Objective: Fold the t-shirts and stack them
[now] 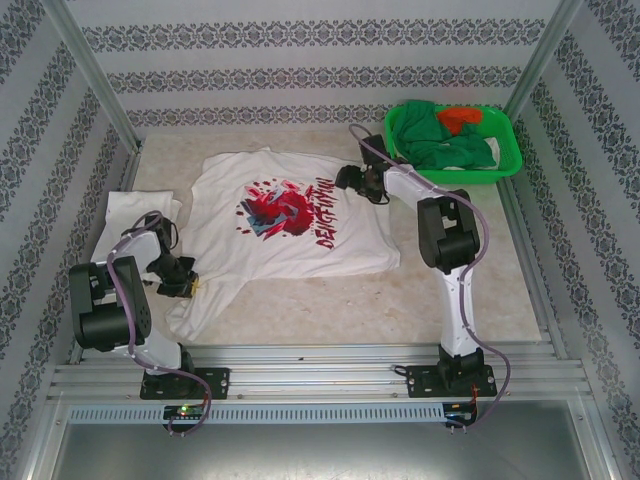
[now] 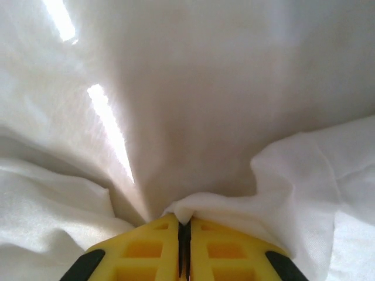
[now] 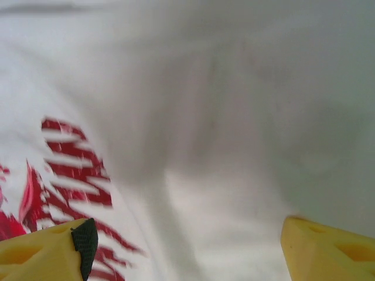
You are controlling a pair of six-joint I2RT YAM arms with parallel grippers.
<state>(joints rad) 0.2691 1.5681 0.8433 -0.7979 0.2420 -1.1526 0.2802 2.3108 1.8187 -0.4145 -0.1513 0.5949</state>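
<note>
Starting first fold, apparently: graphic t-shirt (image 1: 290, 225) spread mid-frame on tabletop (image 1: 420, 310) | left claw (image 1: 185, 283) pinching its lower-left edge | right claw (image 1: 345, 180) wide, empty, over lettering (image 1: 328, 205) | next: right must grip cloth.

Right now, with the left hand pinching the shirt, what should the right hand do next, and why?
Probably lower the right hand and close it on the shirt. It stands wide open over the cloth beside the red lettering, while the left hand is shut on the shirt; both likely need a grip to fold.
</note>
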